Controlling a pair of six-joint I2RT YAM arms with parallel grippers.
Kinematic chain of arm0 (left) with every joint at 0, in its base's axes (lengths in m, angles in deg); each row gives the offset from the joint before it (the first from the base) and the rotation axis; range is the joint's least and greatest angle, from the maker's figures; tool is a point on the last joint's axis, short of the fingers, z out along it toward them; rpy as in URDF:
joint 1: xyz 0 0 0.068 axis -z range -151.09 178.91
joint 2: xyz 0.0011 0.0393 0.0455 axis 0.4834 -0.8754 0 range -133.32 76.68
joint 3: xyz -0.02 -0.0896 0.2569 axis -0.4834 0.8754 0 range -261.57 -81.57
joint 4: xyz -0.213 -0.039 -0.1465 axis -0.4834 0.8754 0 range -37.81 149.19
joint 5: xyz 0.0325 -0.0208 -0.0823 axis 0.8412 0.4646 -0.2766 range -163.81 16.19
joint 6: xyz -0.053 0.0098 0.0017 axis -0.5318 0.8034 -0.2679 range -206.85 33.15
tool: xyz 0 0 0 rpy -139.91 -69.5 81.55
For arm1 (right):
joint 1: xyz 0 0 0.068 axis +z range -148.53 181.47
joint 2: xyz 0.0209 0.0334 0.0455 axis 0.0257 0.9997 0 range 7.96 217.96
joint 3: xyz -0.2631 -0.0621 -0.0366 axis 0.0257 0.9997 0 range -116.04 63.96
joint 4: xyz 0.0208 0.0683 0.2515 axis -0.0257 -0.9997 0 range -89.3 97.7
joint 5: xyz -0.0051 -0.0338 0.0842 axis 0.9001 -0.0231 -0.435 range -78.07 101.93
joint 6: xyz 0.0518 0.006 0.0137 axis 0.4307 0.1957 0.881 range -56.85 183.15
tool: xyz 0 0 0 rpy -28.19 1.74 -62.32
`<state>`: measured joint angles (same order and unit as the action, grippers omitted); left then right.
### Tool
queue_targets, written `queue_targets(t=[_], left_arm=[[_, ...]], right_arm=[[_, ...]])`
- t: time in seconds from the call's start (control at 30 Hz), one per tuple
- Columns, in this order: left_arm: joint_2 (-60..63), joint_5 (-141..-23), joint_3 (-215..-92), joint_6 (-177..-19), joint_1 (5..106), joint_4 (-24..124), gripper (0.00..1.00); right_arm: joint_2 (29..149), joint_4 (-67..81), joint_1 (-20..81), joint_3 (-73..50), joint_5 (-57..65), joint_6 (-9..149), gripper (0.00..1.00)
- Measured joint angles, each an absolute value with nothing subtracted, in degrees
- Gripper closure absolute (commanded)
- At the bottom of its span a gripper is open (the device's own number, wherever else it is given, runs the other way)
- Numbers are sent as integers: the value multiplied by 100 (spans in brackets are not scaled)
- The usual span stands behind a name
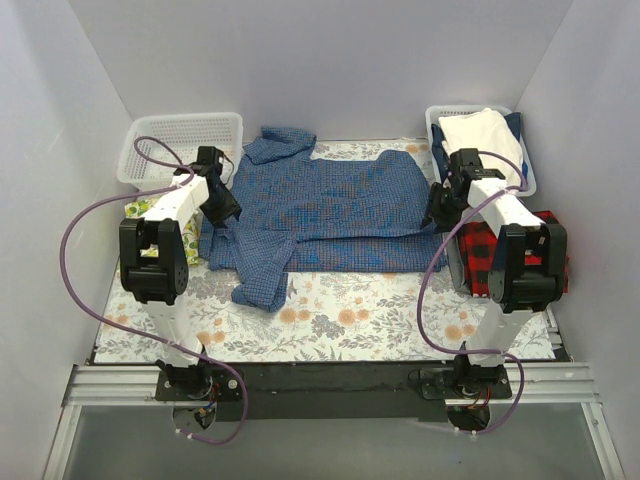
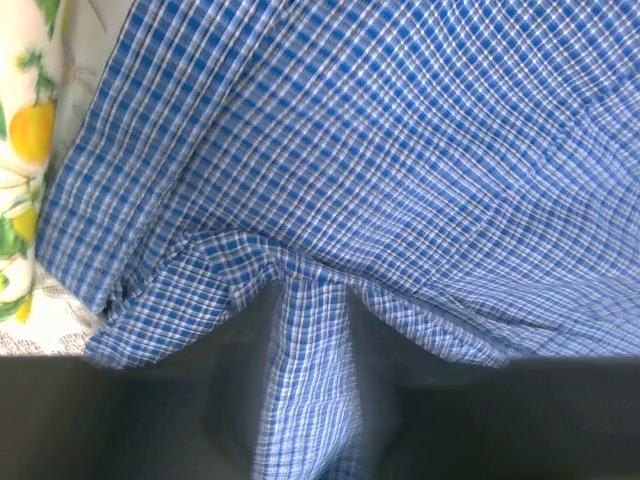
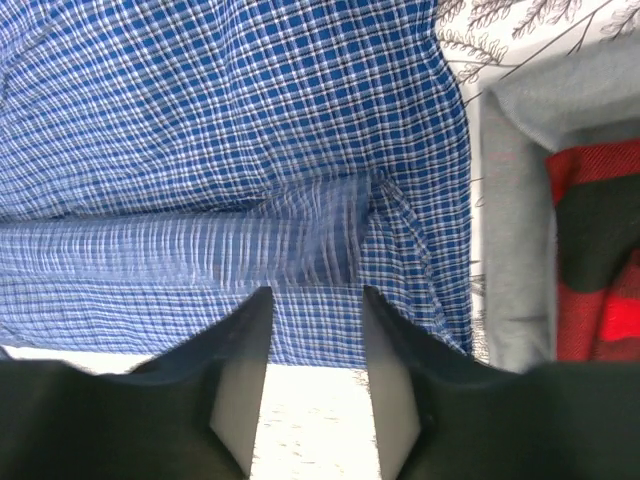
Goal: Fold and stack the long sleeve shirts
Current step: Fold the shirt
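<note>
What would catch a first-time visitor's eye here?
The blue checked shirt spread across the middle of the floral table cover, with the left gripper open above its left edge and the right gripper, fingers apart, at its right edge. Next, the red-and-black plaid shirt beside the right arm, and the white garment heaped in the back-right basket.

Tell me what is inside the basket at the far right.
A plain white garment fills the basket, lying on something dark blue. Whatever is beneath them is covered.
</note>
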<state>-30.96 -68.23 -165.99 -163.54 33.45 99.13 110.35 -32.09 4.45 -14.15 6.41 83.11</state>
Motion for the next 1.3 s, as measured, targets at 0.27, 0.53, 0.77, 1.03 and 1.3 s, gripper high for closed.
queue_targets(t=[0.27,0.53,0.77,1.03,1.3], left_arm=[[-3317,-6672,-17251,-16197,3314,9817,47],[-3161,-6563,-17039,-16030,3314,9725,55],[-2860,-6574,-16027,-15952,3312,9832,54],[-2860,-6984,-15596,-15882,3220,9686,53],[-3157,-7262,-15633,-15808,2975,9450,52]], right_arm=[[11026,-3161,430,-1806,735,8239,40],[10928,-3102,697,-1918,726,8021,58],[10937,-3167,2177,-1789,556,7656,45],[11193,-2737,4430,-1813,-87,6515,41],[11461,-2109,5667,-1666,-469,5621,38]])
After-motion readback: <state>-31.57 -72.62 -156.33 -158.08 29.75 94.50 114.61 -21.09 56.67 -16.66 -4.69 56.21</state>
